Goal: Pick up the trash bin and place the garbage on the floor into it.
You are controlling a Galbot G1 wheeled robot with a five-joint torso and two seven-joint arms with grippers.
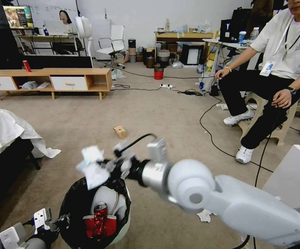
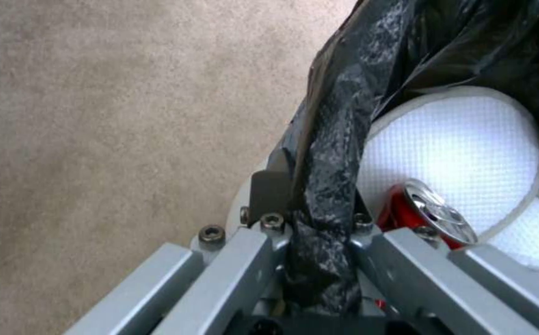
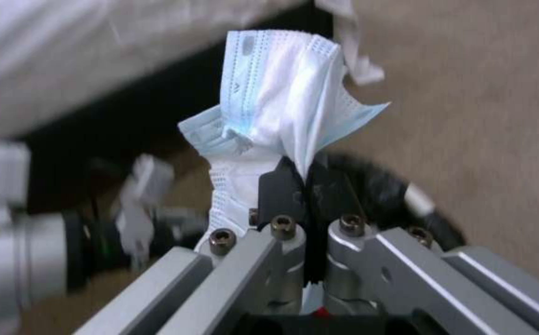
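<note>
The floor [image 1: 150, 114] spreads as beige carpet crossed by black cables, and on it, toward 12 o'clock from the robot, a tan cardboard box [image 1: 120, 131] lies well apart from everything else, with a white tissue wad [image 1: 204, 215] nearer, at about 3 o'clock of the bin. The trash bin [image 1: 120, 230] sits low at 6 o'clock, held up by the left gripper [image 2: 319, 209], whose jaws are pressed together on the bag-lined rim; a crushed red can [image 1: 100, 216] and a red-white paper cup [image 1: 87, 224] already lie inside. The right gripper [image 3: 306, 186] hovers just above the bin's far rim, pinching a crumpled blue-white face mask [image 3: 282, 102] — so the drop-in step is in hand. By my reading, the next move calls for centring the mask over the opening and spreading the jaws — then the box and tissue remain.
</note>
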